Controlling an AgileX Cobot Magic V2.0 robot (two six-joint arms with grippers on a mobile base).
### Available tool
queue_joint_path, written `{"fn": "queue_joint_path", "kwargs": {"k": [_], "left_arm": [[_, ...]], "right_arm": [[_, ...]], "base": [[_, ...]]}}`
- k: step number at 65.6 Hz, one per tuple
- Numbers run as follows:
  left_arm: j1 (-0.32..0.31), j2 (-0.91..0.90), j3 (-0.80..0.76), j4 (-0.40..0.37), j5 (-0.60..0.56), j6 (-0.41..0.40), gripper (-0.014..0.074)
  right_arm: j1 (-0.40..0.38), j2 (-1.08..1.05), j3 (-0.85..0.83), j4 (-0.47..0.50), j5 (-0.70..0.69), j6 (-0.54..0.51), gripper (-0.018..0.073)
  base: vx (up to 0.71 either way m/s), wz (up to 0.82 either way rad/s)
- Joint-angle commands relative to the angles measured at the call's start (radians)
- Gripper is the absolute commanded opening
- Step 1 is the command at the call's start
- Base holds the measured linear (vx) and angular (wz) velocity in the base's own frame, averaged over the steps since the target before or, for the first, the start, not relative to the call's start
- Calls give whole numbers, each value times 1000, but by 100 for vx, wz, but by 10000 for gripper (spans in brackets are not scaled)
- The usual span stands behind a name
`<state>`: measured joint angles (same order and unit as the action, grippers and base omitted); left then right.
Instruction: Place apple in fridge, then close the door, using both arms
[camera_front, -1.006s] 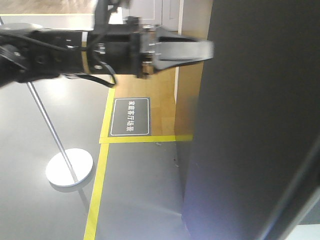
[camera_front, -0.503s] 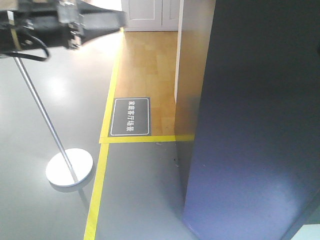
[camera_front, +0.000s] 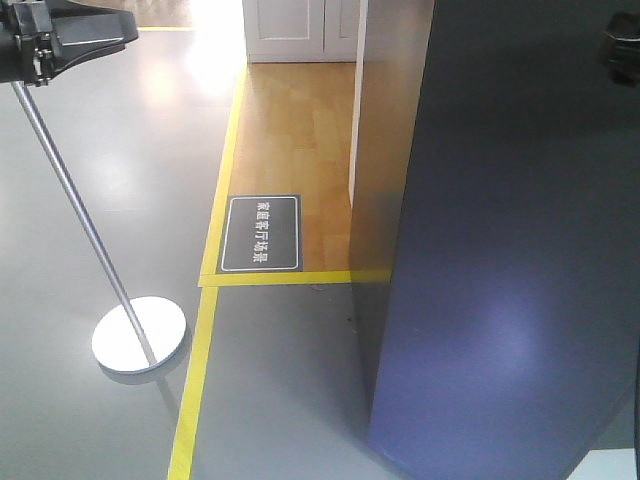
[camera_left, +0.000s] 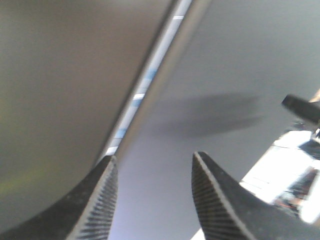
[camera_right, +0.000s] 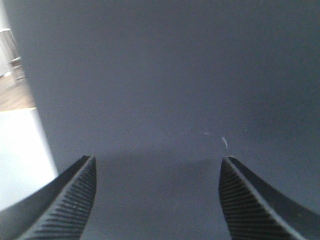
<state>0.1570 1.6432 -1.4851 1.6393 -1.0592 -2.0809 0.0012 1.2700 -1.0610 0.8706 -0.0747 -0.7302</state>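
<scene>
A: Where is the apple?
B: Not visible; I judge it is inside already. The door (camera_left: 215, 75) is nearly shut, only a thin gap ahead of the left gripper (camera_left: 152, 197).
A: The jaws?
B: Both open, empty. The right gripper (camera_right: 156, 200) faces the dark panel; next, push it closed.
</scene>
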Motion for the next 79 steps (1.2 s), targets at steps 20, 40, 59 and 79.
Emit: {"fn": "queue_joint_path", "kwargs": {"k": [20,40,59,79], "left_arm": [[12,-51,-30,15,87,-9,346],[12,-51,-30,16,91,-9,346],[12,-51,-30,21,113,-9,346],[12,-51,-30,27,152,-9,346]], "right_arm": [[-3,133,-128,2,-134,-8,495],[-3,247,-242,3,-134,-8,495],[-3,351,-375,3,-77,-8,494],[-3,454,-509,-4,21,-10,494]], "base": [[0,0],[0,0],[0,0],[0,0]]}}
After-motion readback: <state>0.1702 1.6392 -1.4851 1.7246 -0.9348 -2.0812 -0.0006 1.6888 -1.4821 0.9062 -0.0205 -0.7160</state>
